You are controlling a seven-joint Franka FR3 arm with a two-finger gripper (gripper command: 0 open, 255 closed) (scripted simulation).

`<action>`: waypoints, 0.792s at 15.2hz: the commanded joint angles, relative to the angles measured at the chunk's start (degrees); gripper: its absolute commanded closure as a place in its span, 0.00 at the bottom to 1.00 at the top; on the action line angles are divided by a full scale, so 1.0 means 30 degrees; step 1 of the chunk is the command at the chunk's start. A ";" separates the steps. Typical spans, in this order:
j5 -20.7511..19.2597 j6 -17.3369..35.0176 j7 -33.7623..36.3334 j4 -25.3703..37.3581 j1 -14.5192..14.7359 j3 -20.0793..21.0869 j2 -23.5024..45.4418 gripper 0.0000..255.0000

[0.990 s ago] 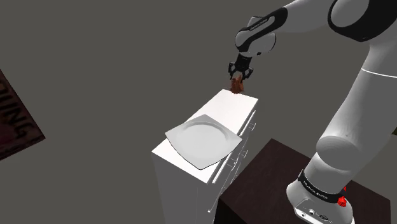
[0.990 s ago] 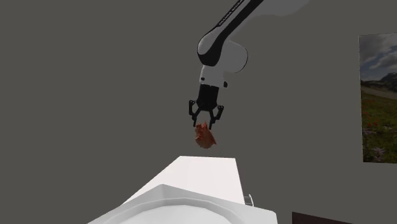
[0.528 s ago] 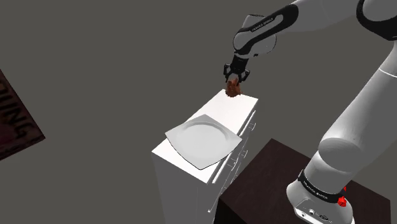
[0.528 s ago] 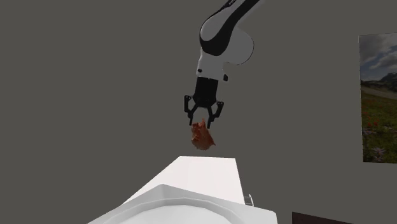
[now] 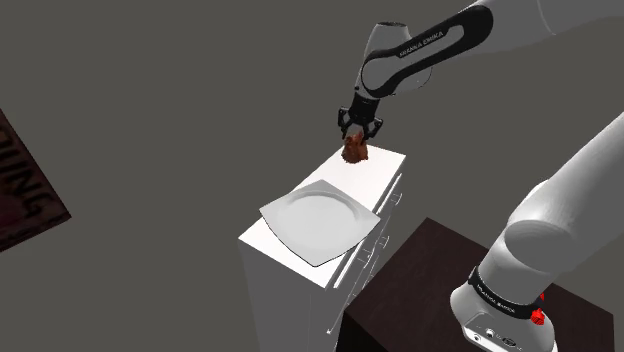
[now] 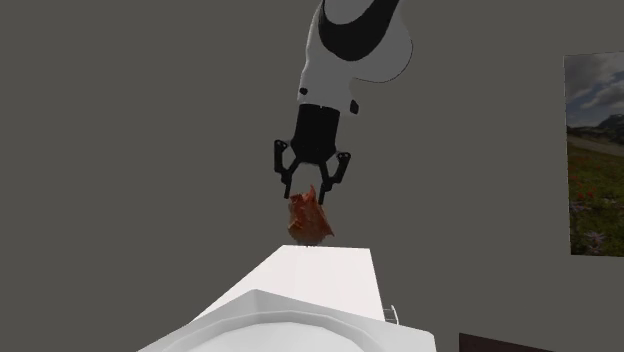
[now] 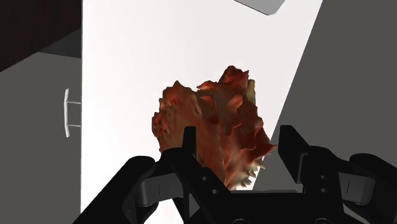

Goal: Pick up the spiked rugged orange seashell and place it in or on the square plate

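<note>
The orange-brown spiked seashell (image 5: 354, 150) (image 6: 308, 222) (image 7: 210, 127) is up in the air, clasped at its upper part between the two black fingers of the tool (image 5: 356, 135) (image 6: 308, 197) (image 7: 238, 145). So the tool is closed on the shell, and most of the shell hangs below the fingertips. In the wrist view its rough, ridged surface lies between the fingers, with small pale spikes on the edge near one finger. The fingers stand fairly wide apart because the shell is bulky.

Directly under the tool and the shell is the far end of the top of a white chest of drawers (image 5: 375, 172) (image 6: 322, 270) (image 7: 127, 63). In the second exterior view there is a small gap between the lowest part of the shell and this top, so the shell does not touch it. A drawer handle (image 7: 67, 112) of the chest shows in the wrist view, to the side of the tool.

The white square plate (image 5: 318, 222) lies flat on the other end of the same top, well apart from the tool, below it and toward the shoulder view's left. Nothing lies on the plate.

The white arm (image 5: 440, 40) comes to the tool from above. It rises from the dark brown stand (image 5: 420, 285), which is just beside the chest. A landscape picture (image 6: 595, 155) hangs on the grey wall, far from the tool toward the second exterior view's right.
</note>
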 commanded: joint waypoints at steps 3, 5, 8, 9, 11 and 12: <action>-0.0210 -0.0191 0.2044 -0.1353 0.0637 0.1242 -0.1530 1.00; -0.0209 -0.0312 0.3053 -0.1757 0.0989 0.1914 -0.2035 1.00; -0.0124 -0.0532 0.4559 -0.2194 0.1523 0.2972 -0.2655 1.00; -0.0083 -0.0614 0.5062 -0.2294 0.1712 0.3327 -0.2823 1.00; 0.0013 -0.0788 0.6073 -0.2424 0.2095 0.4045 -0.3099 1.00; 0.0066 -0.0878 0.6579 -0.2454 0.2286 0.4408 -0.3205 1.00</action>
